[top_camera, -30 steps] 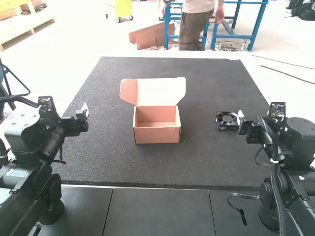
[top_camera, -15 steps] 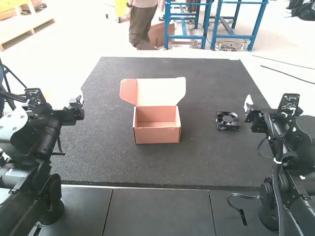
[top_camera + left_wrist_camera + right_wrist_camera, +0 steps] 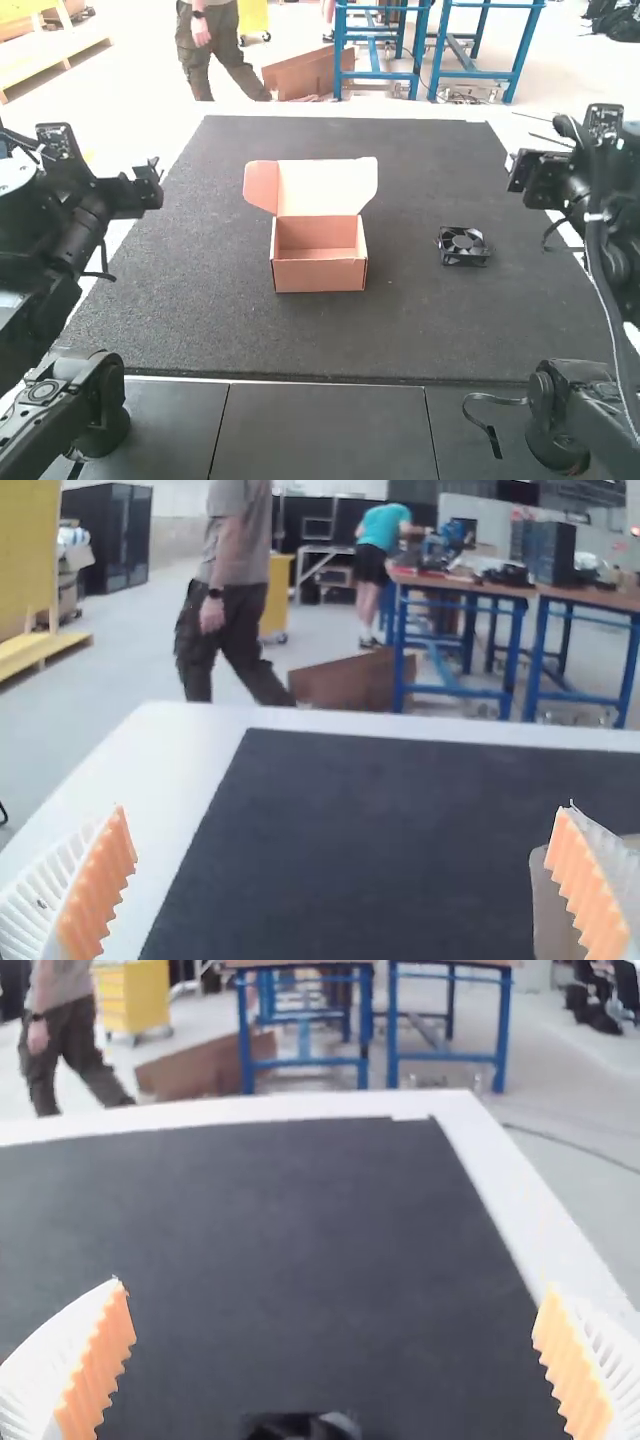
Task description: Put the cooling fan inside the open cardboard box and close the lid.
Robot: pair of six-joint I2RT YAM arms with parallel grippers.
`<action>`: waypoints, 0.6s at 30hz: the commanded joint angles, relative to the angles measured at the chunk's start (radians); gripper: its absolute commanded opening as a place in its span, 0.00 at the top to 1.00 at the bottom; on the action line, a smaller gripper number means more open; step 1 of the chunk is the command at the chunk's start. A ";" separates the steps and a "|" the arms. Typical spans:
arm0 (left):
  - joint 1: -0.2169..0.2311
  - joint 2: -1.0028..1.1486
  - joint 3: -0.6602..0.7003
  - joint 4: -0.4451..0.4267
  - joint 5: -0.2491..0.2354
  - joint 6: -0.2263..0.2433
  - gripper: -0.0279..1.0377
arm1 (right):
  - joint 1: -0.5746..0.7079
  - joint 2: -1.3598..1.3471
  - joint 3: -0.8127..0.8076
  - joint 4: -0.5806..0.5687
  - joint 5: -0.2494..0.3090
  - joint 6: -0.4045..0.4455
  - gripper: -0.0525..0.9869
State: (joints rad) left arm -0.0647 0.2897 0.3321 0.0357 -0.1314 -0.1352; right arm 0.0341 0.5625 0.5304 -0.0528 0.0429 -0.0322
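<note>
An open cardboard box [image 3: 319, 252] stands mid-mat with its lid [image 3: 325, 186] tipped up and back. A small black cooling fan [image 3: 463, 246] lies flat on the mat to the box's right; its top edge shows as the fan [image 3: 300, 1426] in the right wrist view. My left gripper [image 3: 148, 183] hovers high over the mat's left edge, open, with nothing between its orange pads [image 3: 95, 890]. My right gripper [image 3: 520, 170] hangs above the mat's right side, beyond the fan, open and empty, orange pads [image 3: 575, 1375] wide apart.
The black mat [image 3: 350, 310] covers the table, with a white border [image 3: 520, 1220] around it. Bare mat lies in front of and around the box.
Both arms have risen higher from positions beside the box and fan. Box and fan have not moved.
</note>
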 commanded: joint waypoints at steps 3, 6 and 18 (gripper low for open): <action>0.003 0.120 0.217 -0.119 -0.025 0.013 0.06 | -0.003 0.163 0.244 -0.216 0.000 0.126 0.07; 0.005 0.216 0.340 -0.249 -0.042 0.013 0.07 | -0.007 0.258 0.349 -0.363 -0.005 0.124 0.07; -0.004 0.468 0.551 -0.620 -0.011 0.011 0.06 | -0.008 0.442 0.491 -0.622 0.003 0.091 0.08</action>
State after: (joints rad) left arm -0.0658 0.7238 0.8536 -0.5503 -0.1532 -0.1349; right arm 0.0341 0.9550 0.9867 -0.6514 0.0395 0.0200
